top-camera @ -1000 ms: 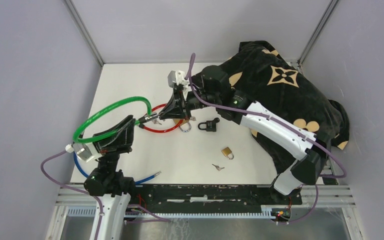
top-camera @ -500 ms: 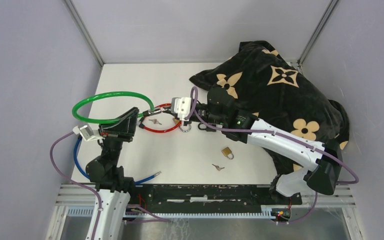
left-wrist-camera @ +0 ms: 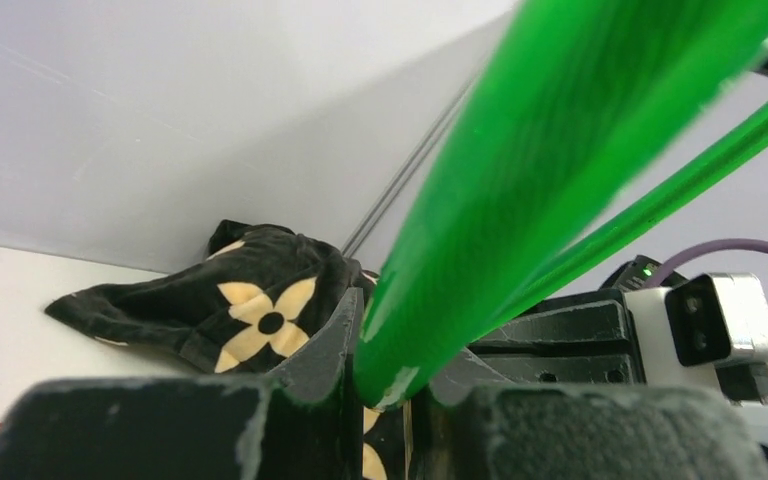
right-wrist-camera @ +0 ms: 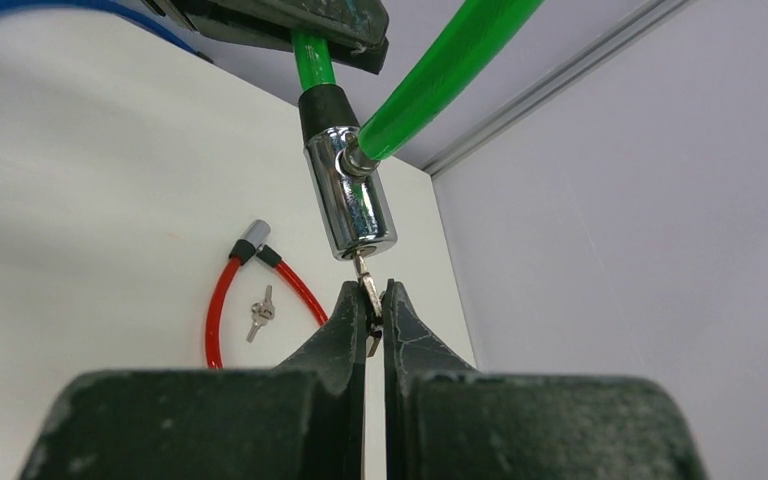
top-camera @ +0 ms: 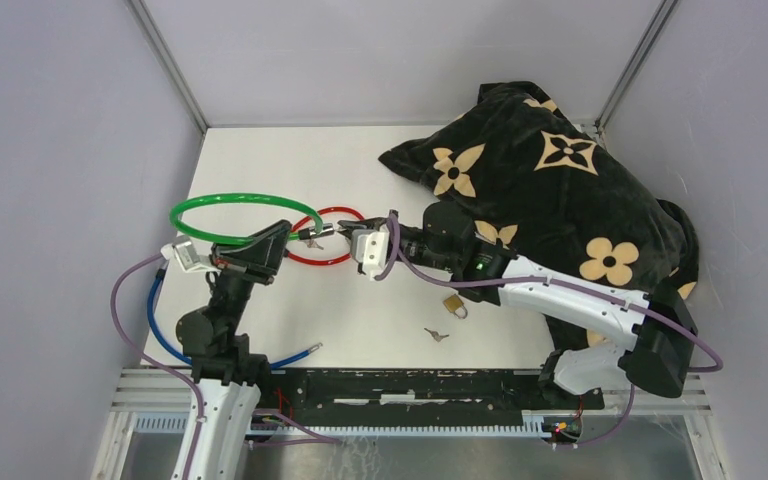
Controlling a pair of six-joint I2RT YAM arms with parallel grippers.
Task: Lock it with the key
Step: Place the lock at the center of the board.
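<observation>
Pattern: blk cloth [top-camera: 560, 190] w/ tan flower motifs, far R of tabletop [top-camera: 260, 160].
Task item: green cable lock [top-camera: 240, 197], held above tabletop; key [right-wrist-camera: 368, 290] tip at its chrome cylinder [right-wrist-camera: 352, 205].
L jaws: clamped on green cable by cylinder.
R jaws: together on key.
Nearby: red cable lock [top-camera: 322, 262] below cylinder, key pair [top-camera: 311, 241] inside its loop.
Count: cable locks 3, incl. blue cable lock [top-camera: 151, 318]; brass padlock [top-camera: 454, 305] 1; loose key [top-camera: 437, 335] 1.

The cable lock [top-camera: 235, 197] is green with a chrome barrel [right-wrist-camera: 352, 205]; another loop [top-camera: 320, 262] is red, a third cable [top-camera: 153, 315] blue. The cloth [top-camera: 560, 200] is black with tan flowers.
</observation>
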